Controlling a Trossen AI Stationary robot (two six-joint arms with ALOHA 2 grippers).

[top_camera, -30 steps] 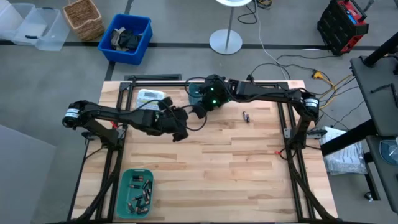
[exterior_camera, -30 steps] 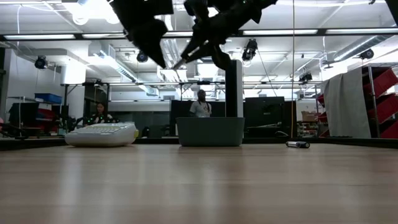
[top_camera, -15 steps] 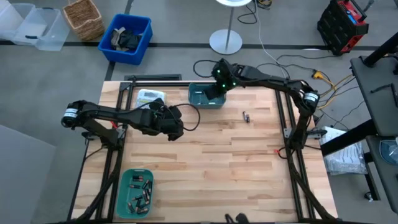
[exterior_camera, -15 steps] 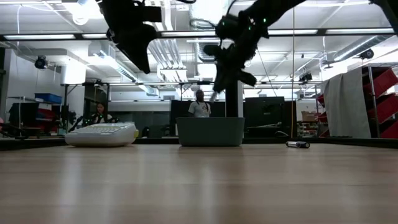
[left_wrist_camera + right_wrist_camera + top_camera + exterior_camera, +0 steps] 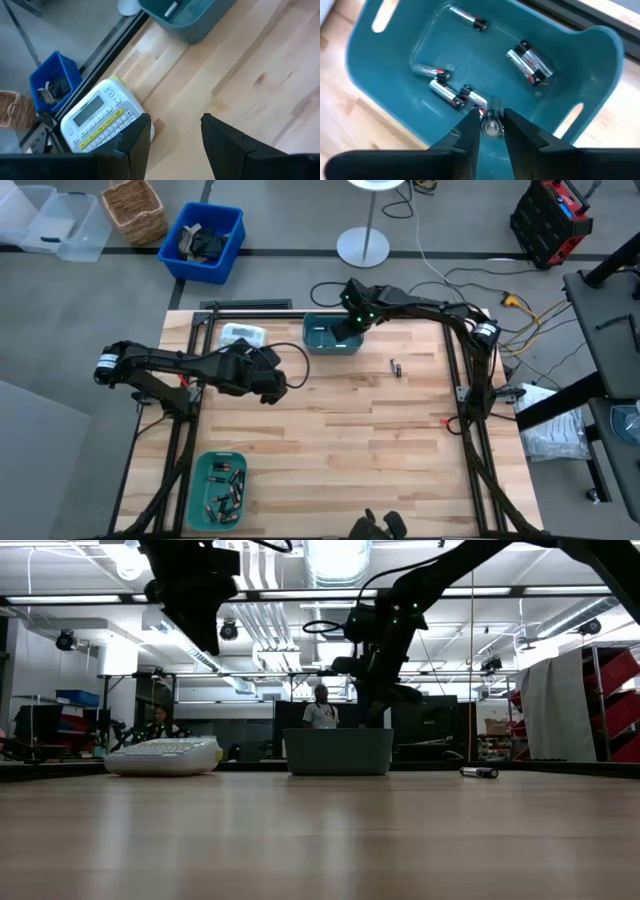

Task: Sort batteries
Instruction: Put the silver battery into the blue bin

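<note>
Bright overhead ceiling lights [image 5: 335,558] glare in the low view, silhouetting both arms.

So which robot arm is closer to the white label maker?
Left. The left end effector hangs over the wood just beside the label maker; the right end effector is farther off, over the far teal bin, holding a battery.

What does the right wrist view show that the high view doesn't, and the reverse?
Only the right wrist view shows the right tool shut on a battery above the far teal bin, with at least six batteries lying inside. Only the high view shows the left tool over the table, the label-maker, a loose battery and the near teal bin. Both show the far bin.
</note>
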